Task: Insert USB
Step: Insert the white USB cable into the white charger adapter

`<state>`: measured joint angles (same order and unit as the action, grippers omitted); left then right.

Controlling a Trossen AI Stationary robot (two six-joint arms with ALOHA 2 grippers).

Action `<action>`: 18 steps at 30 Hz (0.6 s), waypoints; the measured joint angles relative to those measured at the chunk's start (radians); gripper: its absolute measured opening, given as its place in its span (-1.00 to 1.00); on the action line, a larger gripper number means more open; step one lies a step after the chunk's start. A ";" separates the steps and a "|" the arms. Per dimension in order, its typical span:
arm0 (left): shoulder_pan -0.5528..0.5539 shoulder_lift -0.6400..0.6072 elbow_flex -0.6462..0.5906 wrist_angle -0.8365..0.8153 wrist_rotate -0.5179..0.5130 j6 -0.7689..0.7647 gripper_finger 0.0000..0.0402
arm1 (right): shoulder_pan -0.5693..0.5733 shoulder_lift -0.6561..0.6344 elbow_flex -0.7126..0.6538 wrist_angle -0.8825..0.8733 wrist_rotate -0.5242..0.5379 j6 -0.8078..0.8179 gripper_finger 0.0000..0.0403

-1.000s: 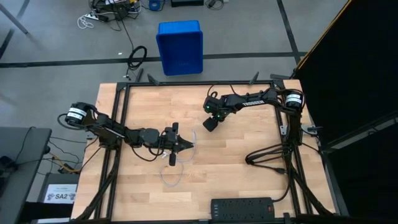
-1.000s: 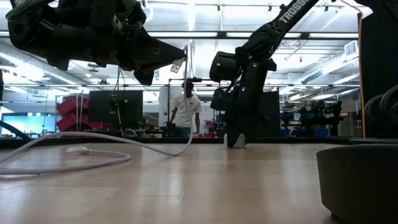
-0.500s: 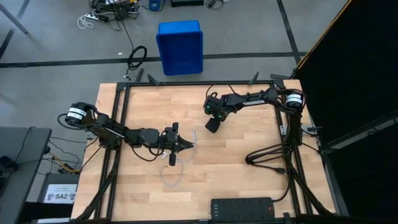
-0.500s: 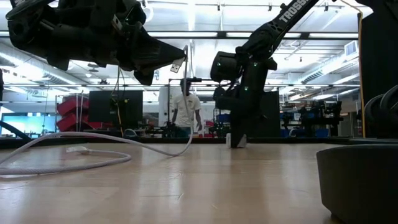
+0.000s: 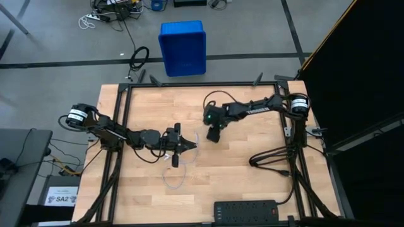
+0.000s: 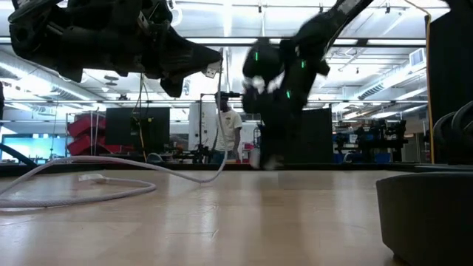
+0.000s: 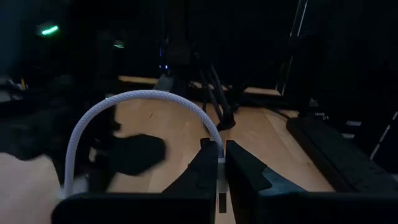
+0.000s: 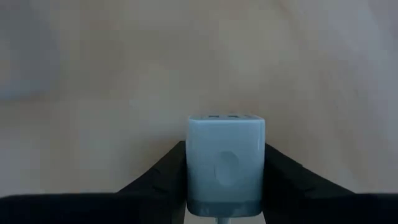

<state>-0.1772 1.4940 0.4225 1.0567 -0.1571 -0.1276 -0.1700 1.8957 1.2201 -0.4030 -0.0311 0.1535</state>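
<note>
From above I have the left gripper [image 5: 191, 146] near the middle of the table [image 5: 252, 189], its fingers [image 7: 205, 168] pinched together on one end of the cable [image 5: 172, 180]; from there the cable arches out and back toward the wrist, and the rest trails in a loose loop on the wood just toward the table's front edge. My right gripper [image 5: 213, 136] sits just beside the left one, toward the far side, clamped around a small white cube adapter [image 8: 226, 165] with two slots in one end.
</note>
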 joint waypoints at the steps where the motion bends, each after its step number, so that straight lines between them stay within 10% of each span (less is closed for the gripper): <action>1: -0.003 0.000 0.000 0.001 0.000 0.000 -1.00 | 0.017 -0.017 -0.005 0.038 0.000 -0.003 -0.41; 10: -0.043 0.000 0.000 0.060 -0.014 -0.004 -1.00 | 0.112 -0.184 -0.285 0.439 0.012 0.009 -0.41; 18: -0.070 0.000 0.000 0.198 -0.036 0.050 -1.00 | 0.298 -0.210 -0.751 1.569 0.176 -0.059 -0.41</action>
<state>-0.2474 1.4937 0.4225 1.2550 -0.1926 -0.0776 0.1284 1.6861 0.4688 1.1661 0.1444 0.0949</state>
